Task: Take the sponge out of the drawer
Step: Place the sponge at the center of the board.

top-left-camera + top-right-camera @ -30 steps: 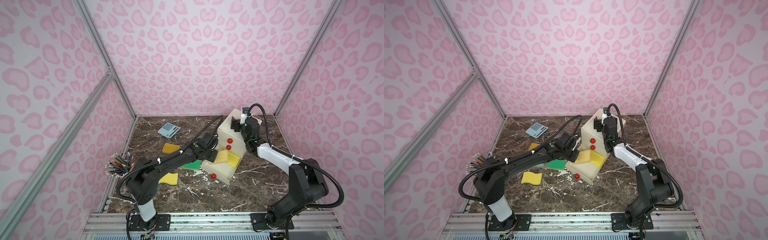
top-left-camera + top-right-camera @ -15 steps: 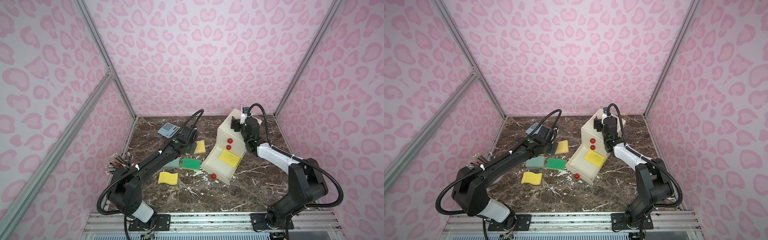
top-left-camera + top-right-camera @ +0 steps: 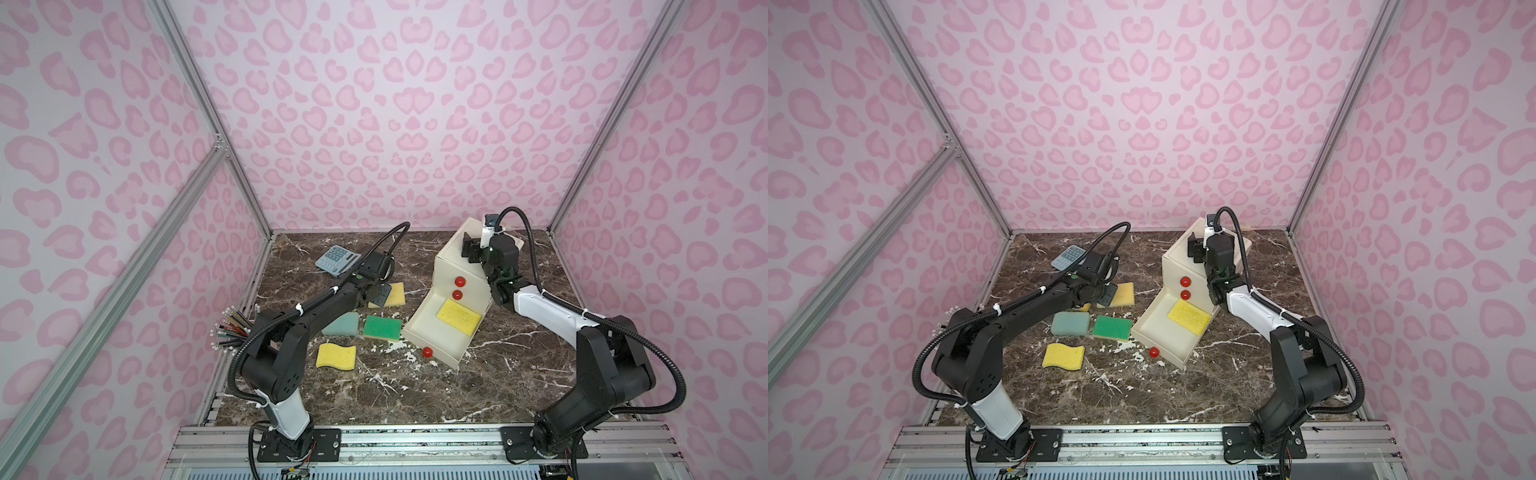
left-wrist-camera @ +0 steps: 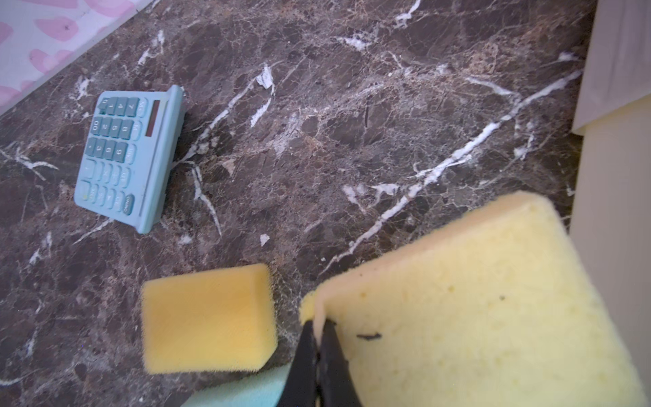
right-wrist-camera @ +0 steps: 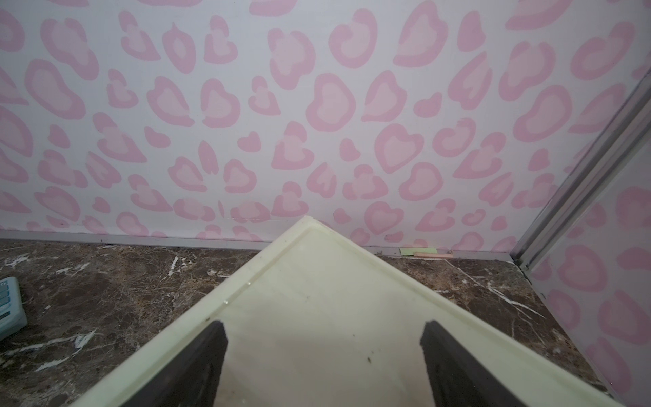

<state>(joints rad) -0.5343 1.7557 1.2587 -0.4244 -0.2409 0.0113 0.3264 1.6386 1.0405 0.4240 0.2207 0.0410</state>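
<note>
Sponge (image 3: 398, 294), pale yellow, is outside the drawer (image 3: 432, 347), pinched at one edge by the left gripper (image 4: 318, 327). A second yellow sponge (image 3: 459, 316) lies inside the drawer. The right gripper (image 5: 324, 334) stands spread over the drawer's cabinet (image 3: 449, 262).

A light blue calculator (image 3: 333, 260) lies on the dark marble table (image 3: 415, 395) near the pink-spotted back wall (image 3: 374, 124).

Both top views look down from high at six o'clock over the whole marble tabletop (image 3: 374, 395). Close wrist views share the calculator (image 4: 126, 155); the right skims the drawer cabinet (image 5: 317, 317) toward twelve o'clock.
</note>
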